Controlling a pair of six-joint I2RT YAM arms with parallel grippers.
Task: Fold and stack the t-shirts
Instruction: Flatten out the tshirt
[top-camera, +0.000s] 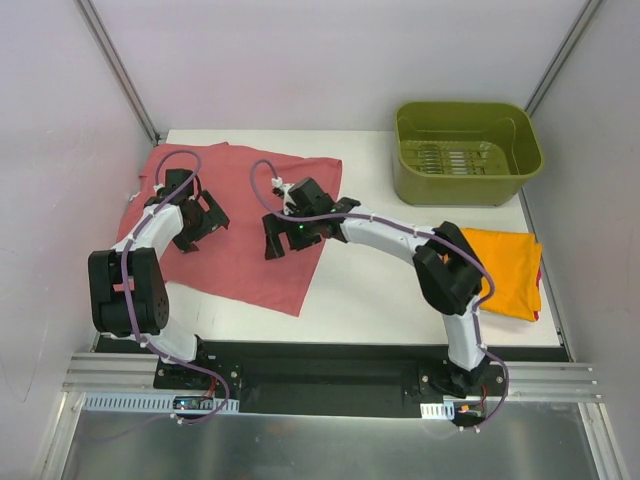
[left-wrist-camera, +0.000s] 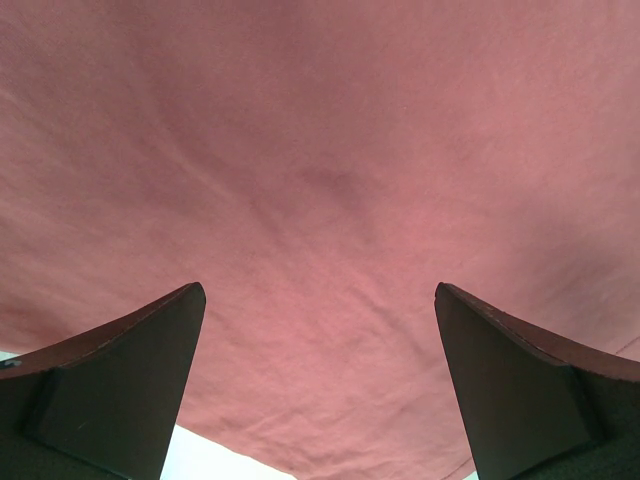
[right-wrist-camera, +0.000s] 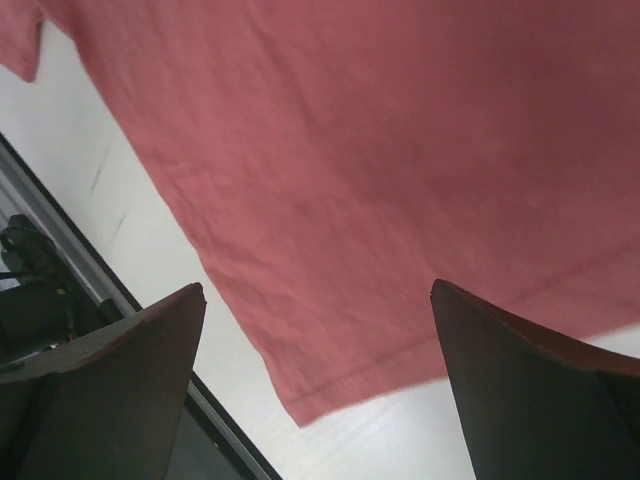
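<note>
Dark-fingered, the left claw and the right claw stand spread wide, holding nothing, over the soft salmon shirt. It lies flat and faintly creased across the left of the white tabletop. Right of it is bare tabletop, then a folded orange shirt at the right edge. A green plastic tub sits farthest back.
</note>
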